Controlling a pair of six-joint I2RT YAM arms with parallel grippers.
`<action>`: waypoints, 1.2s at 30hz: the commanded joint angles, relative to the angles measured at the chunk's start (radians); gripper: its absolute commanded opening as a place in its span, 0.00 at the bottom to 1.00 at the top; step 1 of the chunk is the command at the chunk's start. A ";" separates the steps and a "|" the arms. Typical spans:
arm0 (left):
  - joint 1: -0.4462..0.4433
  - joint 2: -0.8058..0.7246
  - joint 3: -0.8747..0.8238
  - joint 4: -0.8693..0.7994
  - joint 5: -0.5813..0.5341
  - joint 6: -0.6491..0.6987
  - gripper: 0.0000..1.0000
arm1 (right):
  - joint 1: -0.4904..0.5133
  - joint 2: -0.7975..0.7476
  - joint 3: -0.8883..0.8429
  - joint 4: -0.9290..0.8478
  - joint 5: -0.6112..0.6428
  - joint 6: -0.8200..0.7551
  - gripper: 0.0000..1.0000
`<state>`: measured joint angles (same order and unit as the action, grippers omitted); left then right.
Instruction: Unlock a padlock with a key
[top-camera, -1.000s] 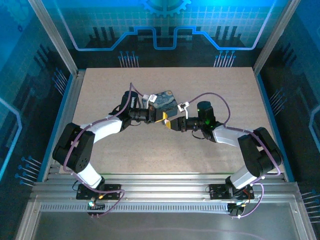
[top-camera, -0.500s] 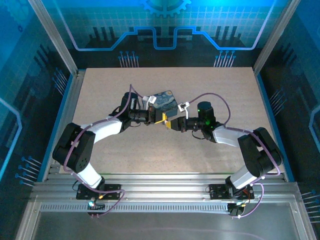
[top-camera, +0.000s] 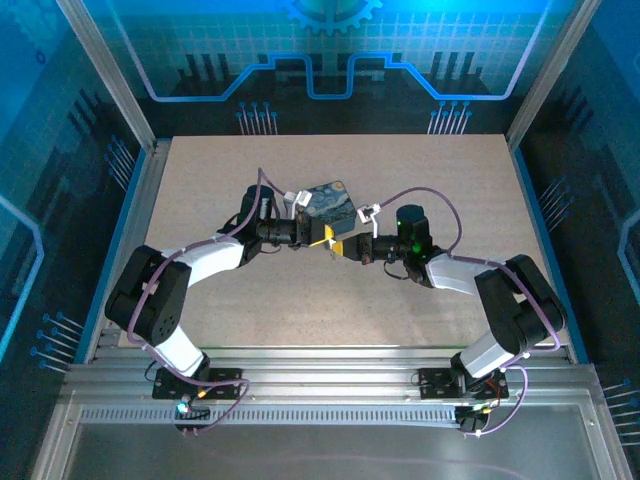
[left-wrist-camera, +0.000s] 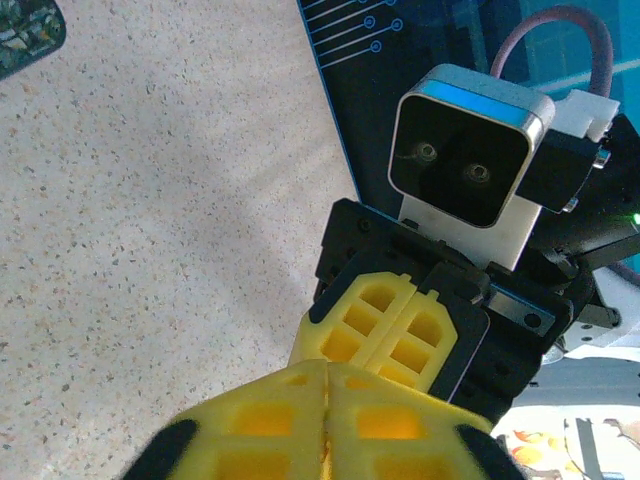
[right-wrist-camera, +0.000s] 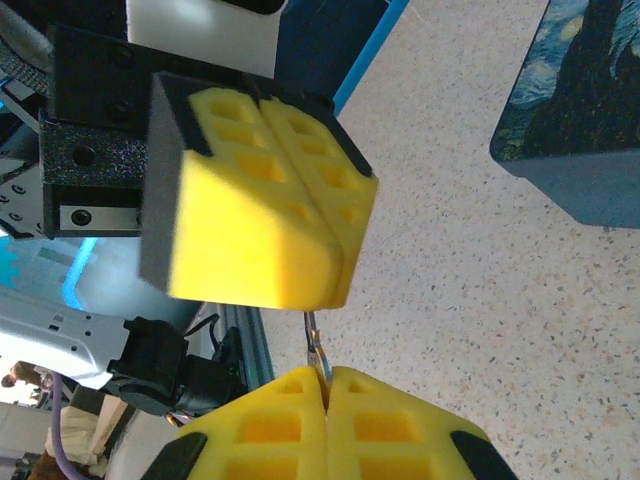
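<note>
two end effectors meet tip to tip over the middle of the surface (top-camera: 400, 170), just in front of the dark blue painted box (top-camera: 332, 202). right end effector (top-camera: 346, 247) is clenched on a thin metal sliver, most likely the key (right-wrist-camera: 315, 345). the key pokes out of the pad seam toward the left end effector (top-camera: 322, 236) and reaches its yellow pads; touching or not, can't tell. left end effector's pads look pressed together, nothing visible between them.

step in hand, as i judge it: handing the key over from the left end effector to the right, which has just closed on it. next move calls for the left end effector to let go and move away while the right keeps the key. any tilt would likely slip or bend the key.

hard to make out: the padlock. key's tip is tiny and blurred, its lower part buried in the right pads. from the top view the meeting point is too small to read.
</note>
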<state>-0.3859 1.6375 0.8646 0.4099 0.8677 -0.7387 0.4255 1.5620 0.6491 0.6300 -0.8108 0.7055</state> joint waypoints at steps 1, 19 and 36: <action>0.005 0.004 0.004 -0.004 -0.032 -0.020 0.38 | 0.012 -0.011 -0.010 -0.040 0.025 -0.047 0.00; -0.120 0.042 0.193 -0.594 -0.735 0.026 0.70 | -0.092 -0.097 0.008 -0.402 0.162 -0.234 0.00; -0.268 0.374 0.535 -0.811 -1.104 -0.098 0.70 | -0.218 -0.187 -0.006 -0.590 0.266 -0.298 0.00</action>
<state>-0.6403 1.9762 1.3605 -0.3260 -0.1501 -0.8009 0.2165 1.3918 0.6510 0.0803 -0.5518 0.4400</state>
